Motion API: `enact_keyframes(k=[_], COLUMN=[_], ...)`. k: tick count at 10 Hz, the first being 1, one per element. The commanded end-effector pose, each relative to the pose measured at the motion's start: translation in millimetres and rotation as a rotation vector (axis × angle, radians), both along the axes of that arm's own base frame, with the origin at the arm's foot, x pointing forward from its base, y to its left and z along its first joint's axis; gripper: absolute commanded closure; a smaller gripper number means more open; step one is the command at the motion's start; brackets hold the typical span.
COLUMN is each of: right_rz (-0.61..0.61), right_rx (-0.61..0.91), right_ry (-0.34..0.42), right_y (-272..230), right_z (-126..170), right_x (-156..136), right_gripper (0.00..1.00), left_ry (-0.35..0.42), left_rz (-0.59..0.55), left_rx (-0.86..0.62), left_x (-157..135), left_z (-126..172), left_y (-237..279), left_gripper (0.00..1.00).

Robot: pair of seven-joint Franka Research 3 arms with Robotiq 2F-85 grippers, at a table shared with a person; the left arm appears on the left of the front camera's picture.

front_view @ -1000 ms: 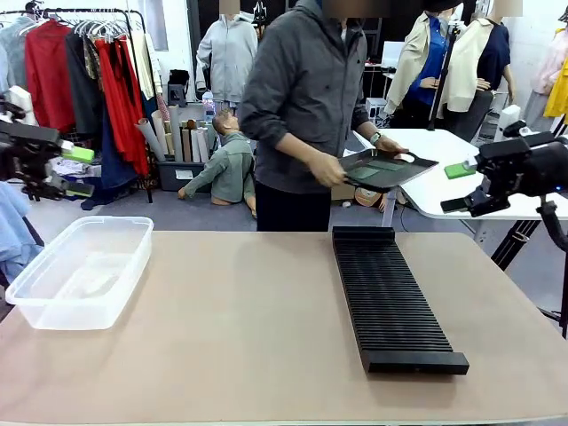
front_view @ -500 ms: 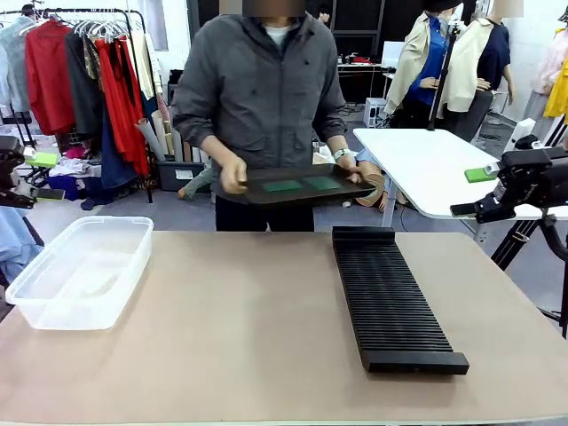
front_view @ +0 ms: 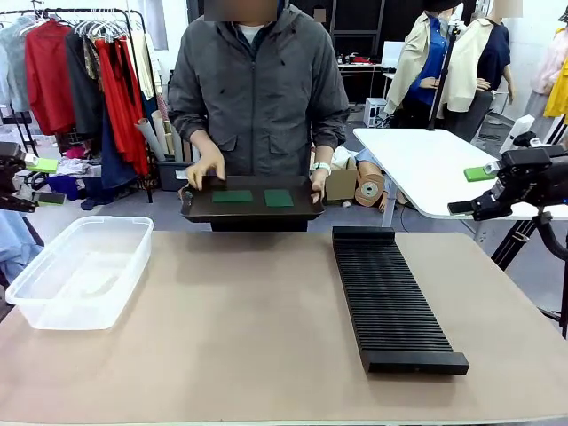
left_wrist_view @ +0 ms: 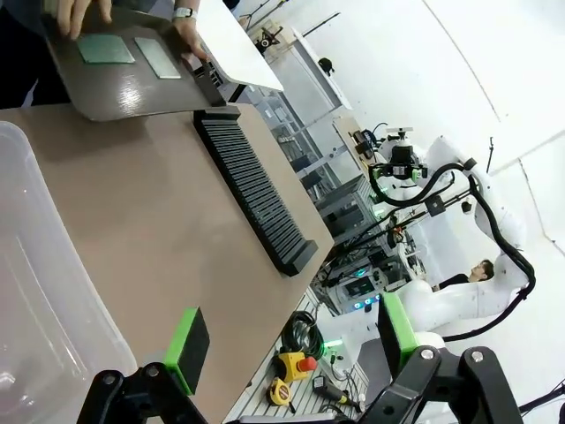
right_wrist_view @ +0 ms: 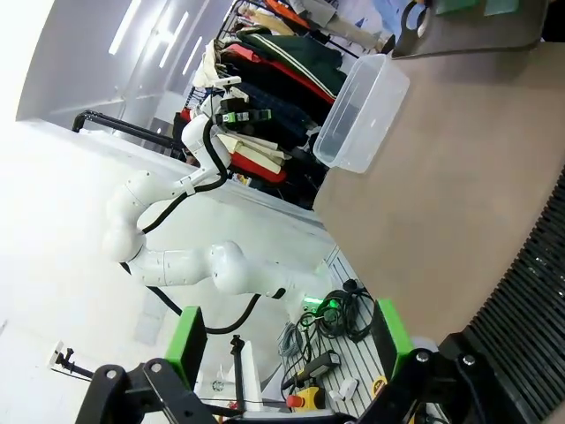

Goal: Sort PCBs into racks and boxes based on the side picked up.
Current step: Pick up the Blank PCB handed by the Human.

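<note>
A person at the far edge holds a flat black tray (front_view: pixel 253 214) in both hands, just above the table. Two green PCBs (front_view: pixel 232 196) (front_view: pixel 279 198) lie flat on it. In the left wrist view the tray (left_wrist_view: pixel 124 88) shows with both PCBs (left_wrist_view: pixel 104 49) (left_wrist_view: pixel 159 57). The black ribbed rack (front_view: pixel 390 297) lies lengthwise right of centre. A clear box (front_view: pixel 80 271) stands at the left, with no board in it. My left gripper (front_view: pixel 44 181) hovers open off the left edge. My right gripper (front_view: pixel 469 190) hangs open beyond the right edge. Both hold nothing.
A white side table (front_view: pixel 417 164) stands behind on the right and a clothes rail (front_view: pixel 89 71) behind on the left. The tan tabletop (front_view: pixel 240 328) lies bare between box and rack. In the wrist views my own fingers (left_wrist_view: pixel 187 349) (right_wrist_view: pixel 187 344) stand wide apart.
The person has turned from the side table to face me and brought the tray from the right to the middle of the far edge, lower. My left gripper drew slightly left.
</note>
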State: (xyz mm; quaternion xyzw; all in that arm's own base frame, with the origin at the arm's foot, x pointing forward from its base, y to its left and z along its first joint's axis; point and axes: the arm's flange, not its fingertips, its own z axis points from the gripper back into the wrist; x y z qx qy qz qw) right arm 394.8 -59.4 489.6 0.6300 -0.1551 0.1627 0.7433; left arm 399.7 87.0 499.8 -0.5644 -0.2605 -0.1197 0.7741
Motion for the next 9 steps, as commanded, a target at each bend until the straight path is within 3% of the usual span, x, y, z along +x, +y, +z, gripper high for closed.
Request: enact_keyframes(k=[1, 9], right_rz=[-0.019, -0.019], right_rx=[-0.002, -0.002], right_ry=[0.022, 0.022], right_y=[-3.0, -3.0], right_z=[-0.5, -0.5], right_x=[1.0, 1.0], right_gripper=[0.0, 0.0], left_ry=[0.012, 0.012], left_rz=[0.011, 0.011], left_rx=[-0.003, -0.003], left_x=[0.1, 0.1], left_z=[-0.2, -0.2], left_y=[1.9, 1.9], left_gripper=[0.0, 0.0])
